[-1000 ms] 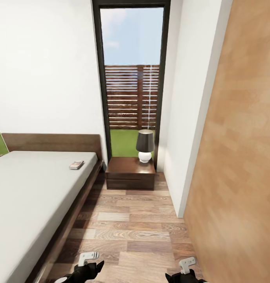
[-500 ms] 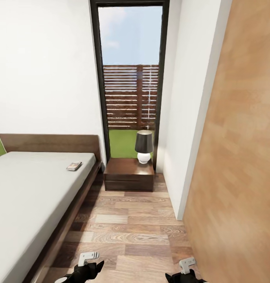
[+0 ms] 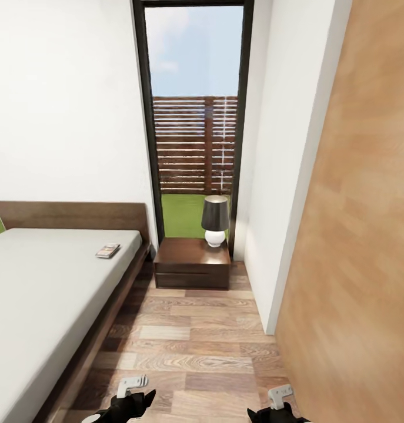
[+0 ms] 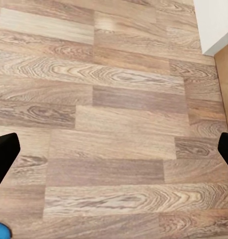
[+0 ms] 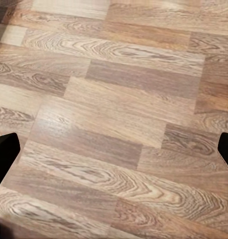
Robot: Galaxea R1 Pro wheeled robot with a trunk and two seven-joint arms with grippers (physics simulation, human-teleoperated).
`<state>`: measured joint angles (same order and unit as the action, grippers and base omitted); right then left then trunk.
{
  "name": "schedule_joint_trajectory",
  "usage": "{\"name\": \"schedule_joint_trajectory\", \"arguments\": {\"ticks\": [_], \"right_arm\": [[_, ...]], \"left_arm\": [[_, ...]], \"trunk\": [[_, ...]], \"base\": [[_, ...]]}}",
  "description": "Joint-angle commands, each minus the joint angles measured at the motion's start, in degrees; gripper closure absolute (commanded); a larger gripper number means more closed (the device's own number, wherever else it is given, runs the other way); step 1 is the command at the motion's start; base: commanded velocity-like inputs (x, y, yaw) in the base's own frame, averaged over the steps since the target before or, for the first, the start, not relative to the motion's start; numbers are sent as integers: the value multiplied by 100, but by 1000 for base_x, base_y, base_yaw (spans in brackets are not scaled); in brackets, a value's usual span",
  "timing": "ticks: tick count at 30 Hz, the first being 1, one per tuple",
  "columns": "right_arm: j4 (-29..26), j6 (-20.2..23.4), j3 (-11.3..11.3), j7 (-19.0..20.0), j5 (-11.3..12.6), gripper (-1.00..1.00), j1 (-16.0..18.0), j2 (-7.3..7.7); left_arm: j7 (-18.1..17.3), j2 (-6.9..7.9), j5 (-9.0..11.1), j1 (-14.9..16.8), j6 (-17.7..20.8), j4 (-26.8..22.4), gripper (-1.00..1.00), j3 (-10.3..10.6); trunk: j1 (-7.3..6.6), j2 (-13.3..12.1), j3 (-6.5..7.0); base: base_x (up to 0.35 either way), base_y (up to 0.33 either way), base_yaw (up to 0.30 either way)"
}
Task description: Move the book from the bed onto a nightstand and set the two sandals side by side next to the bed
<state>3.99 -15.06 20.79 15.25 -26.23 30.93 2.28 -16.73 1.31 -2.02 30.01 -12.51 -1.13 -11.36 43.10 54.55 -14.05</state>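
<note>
Both arms hang low, the left gripper (image 3: 129,404) and right gripper (image 3: 278,409) spread wide, holding nothing.

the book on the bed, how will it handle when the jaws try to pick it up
The book looks small and thin, so probably light and somewhat bendy. It lies flat on the soft-looking mattress of the bed, so getting under an edge may be awkward; it could slide rather than lift.

Head faces window (image 3: 193,117); wrists look down at floor (image 4: 119,99).
</note>
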Motion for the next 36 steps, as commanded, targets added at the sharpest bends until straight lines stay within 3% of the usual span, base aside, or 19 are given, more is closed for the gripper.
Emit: {"name": "schedule_joint_trajectory", "arguments": {"ticks": [1, 25, 36], "right_arm": [[22, -32, 48, 4, -40, -100, 9, 6], [22, -32, 48, 4, -40, -100, 9, 5], [22, -32, 48, 4, -40, -100, 9, 8]], "left_arm": [[-24, 1, -21, 5, -15, 8, -100, -42], [-24, 1, -24, 5, -15, 8, -100, -42], [-24, 1, -18, 5, -15, 8, -100, -42]], "trunk": [[4, 5, -8], [4, 5, -8], [4, 5, -8]], "base": [[305, 0, 0], [110, -3, 0], [271, -72, 0]]}}
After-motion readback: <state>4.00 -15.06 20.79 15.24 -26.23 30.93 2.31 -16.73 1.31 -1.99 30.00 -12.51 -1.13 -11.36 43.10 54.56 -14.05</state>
